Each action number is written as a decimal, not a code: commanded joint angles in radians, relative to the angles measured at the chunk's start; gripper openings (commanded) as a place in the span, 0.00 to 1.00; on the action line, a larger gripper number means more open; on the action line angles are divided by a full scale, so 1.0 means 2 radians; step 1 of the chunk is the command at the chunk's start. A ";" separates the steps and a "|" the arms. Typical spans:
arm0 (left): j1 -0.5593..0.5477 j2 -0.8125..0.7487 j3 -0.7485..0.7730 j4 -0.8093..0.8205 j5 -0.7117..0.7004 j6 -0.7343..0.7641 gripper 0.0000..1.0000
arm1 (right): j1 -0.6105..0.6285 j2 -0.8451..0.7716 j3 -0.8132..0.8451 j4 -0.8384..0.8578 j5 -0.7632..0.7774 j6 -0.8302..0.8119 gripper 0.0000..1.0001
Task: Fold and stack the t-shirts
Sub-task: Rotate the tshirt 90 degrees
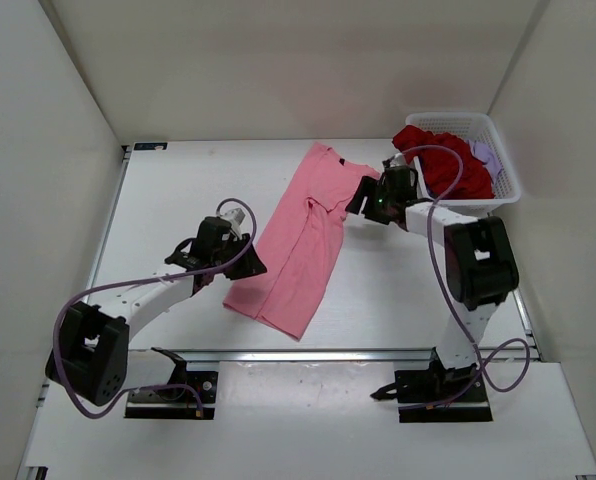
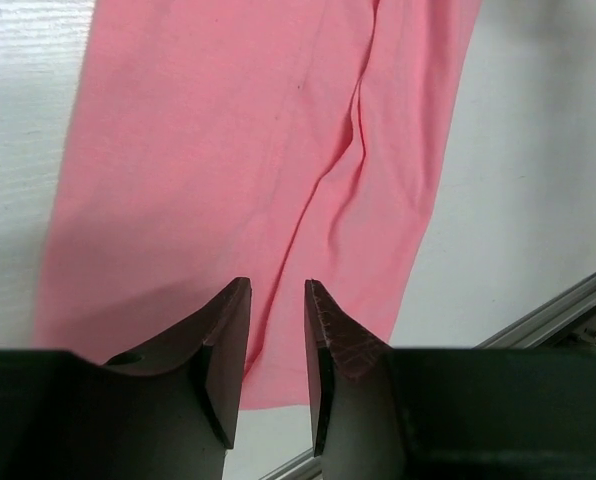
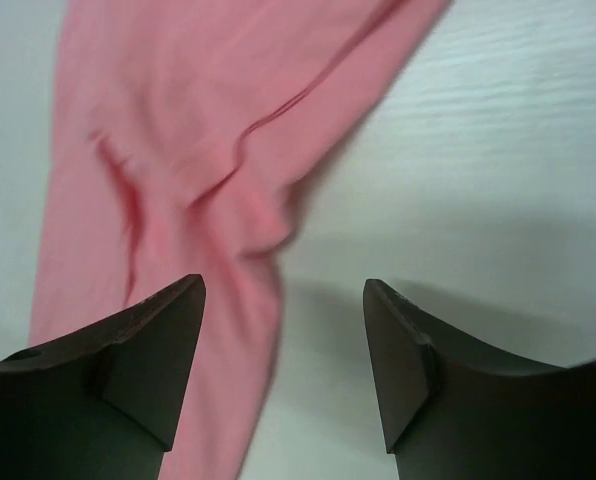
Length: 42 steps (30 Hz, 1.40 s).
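Pink shirt lies on the table, its long axis running diagonally away from the basket. Your right claw, wide open and empty, is at the shirt's basket-side end. Your left claw, narrowly parted and empty, is at the far end.

Spread t-shirt lies on tabletop, left pincer at its left edge, right pincer at its right. Basket, far right, holds bundled t-shirts.

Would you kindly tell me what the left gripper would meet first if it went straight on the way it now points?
Most likely the pink t-shirt: in the left wrist view the left gripper points at the cloth, with nothing in between. Depth is unclear, so I cannot say how soon.
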 commanded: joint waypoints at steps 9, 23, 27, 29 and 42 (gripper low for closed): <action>-0.020 -0.031 -0.041 0.043 0.008 -0.015 0.38 | -0.038 0.206 0.245 -0.054 0.025 0.013 0.49; -0.011 -0.057 -0.054 0.030 0.002 -0.019 0.39 | -0.029 0.420 0.763 -0.297 -0.039 -0.027 0.57; 0.005 -0.069 -0.045 0.011 -0.013 0.000 0.42 | -0.012 0.344 0.798 -0.369 0.025 -0.098 0.66; 0.010 -0.064 -0.041 -0.006 -0.028 0.009 0.42 | -0.010 0.311 0.799 -0.426 0.036 -0.112 0.64; 0.058 -0.071 -0.098 0.029 -0.044 -0.014 0.56 | 0.134 -0.090 0.184 -0.267 0.017 -0.124 0.39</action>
